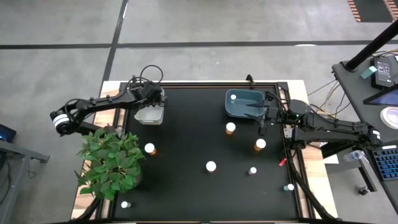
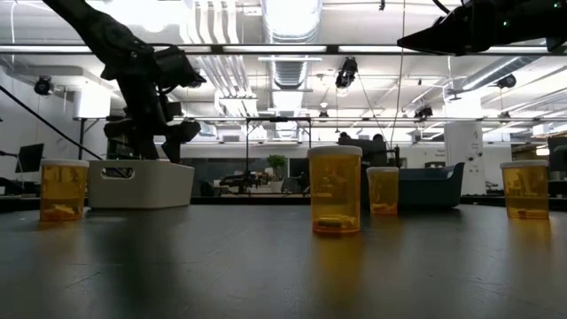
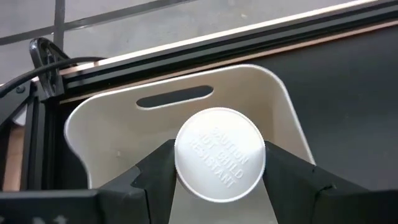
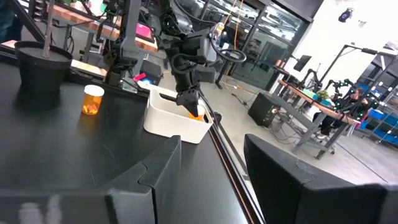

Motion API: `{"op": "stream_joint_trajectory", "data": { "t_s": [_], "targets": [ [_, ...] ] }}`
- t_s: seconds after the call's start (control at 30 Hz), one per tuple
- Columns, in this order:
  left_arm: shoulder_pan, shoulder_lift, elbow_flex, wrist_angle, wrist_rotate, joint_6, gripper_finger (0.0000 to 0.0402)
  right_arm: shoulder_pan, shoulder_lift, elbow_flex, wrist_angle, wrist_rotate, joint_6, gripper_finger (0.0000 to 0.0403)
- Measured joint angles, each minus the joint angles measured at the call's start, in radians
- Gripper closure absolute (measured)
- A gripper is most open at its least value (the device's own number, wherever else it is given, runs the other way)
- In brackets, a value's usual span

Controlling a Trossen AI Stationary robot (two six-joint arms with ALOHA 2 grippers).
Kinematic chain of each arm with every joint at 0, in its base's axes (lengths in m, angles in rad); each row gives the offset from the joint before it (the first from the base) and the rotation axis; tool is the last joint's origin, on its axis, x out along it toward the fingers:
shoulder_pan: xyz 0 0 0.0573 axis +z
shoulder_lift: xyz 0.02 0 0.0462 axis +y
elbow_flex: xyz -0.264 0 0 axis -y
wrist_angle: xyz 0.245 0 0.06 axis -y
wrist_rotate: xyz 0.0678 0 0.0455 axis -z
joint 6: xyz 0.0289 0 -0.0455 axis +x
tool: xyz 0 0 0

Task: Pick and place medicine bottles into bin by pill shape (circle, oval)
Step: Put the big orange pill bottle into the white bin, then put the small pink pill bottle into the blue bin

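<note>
My left gripper point(image 1: 153, 99) is shut on a medicine bottle with a white cap point(image 3: 219, 154), in the white bin point(image 1: 149, 114). The bottle's orange body shows in the right wrist view point(image 4: 196, 113), just inside the bin's rim. My right gripper point(image 4: 211, 171) is open and empty, beside the blue bin point(image 1: 244, 103). One bottle point(image 1: 233, 97) lies in the blue bin. Several more bottles stand upright on the black table, among them three point(image 1: 231, 128) point(image 1: 260, 145) point(image 1: 150, 149). My left gripper pinches the bottle between its two fingers point(image 3: 155, 171), one on each side at the white cap point(image 3: 186, 163). The fingers come from above, pointing down. The bottle hangs upright, lowered into the white bin.
A leafy potted plant point(image 1: 111, 160) stands at the table's near left. Smaller bottles stand near the front point(image 1: 211, 166) point(image 1: 252, 170) point(image 1: 290, 186). The table's raised frame point(image 1: 205, 84) runs just behind both bins.
</note>
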Motion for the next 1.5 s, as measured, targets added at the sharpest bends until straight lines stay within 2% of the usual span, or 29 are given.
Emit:
{"op": "stream_joint_trajectory", "data": {
  "t_s": [0.27,0.53,0.83,1.07,1.2,1.37,1.5],
  "targets": [
    [0.000,0.065,-0.002,0.028,0.000,-0.002,0.0215,0.000,0.000,0.000,0.000,0.000,0.001,0.0234],
    [0.000,0.074,-0.002,0.028,-0.005,-0.009,0.0166,0.000,0.000,0.000,0.000,0.000,0.000,0.0234],
    [0.000,0.058,0.022,0.011,-0.007,0.023,0.0158,0.000,0.000,0.000,0.000,0.000,0.000,0.0234],
    [-0.002,-0.017,0.075,-0.046,-0.007,0.071,0.0157,0.000,0.000,0.000,0.000,0.000,0.000,0.0234],
    [-0.018,-0.084,0.093,-0.050,0.031,0.099,0.0157,0.000,0.000,0.000,0.000,0.002,0.001,0.0234],
    [-0.084,-0.182,0.109,-0.037,0.133,0.168,0.0157,0.000,0.000,0.000,0.000,0.045,0.023,0.0234],
    [-0.149,-0.265,0.107,-0.017,0.144,0.241,0.0157,0.000,0.000,0.000,-0.005,0.089,0.064,0.0234]
  ]
}}
